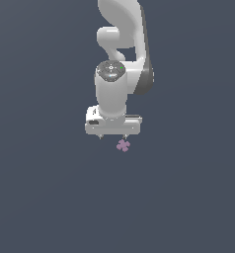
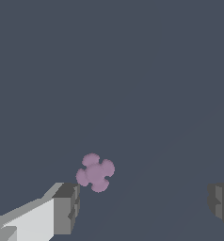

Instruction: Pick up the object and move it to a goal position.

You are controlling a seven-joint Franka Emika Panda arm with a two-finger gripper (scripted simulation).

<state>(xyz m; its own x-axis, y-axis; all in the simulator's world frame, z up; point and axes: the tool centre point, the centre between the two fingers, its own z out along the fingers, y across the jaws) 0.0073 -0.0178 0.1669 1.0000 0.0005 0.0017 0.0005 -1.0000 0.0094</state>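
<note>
Lying just beyond one fingertip, the object [image 2: 95,172], end effector [image 2: 142,207] spread apart, unclamped

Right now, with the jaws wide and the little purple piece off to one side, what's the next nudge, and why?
Probably a small sideways shift to centre the gripper over the tiny pale purple-pink lobed piece, then descend. In the wrist view the piece sits close beside one finger, far from the other, and clear of both. The exterior view shows it just off the fingertips on the dark grey floor. The jaws stand wide open, untouched.
</note>
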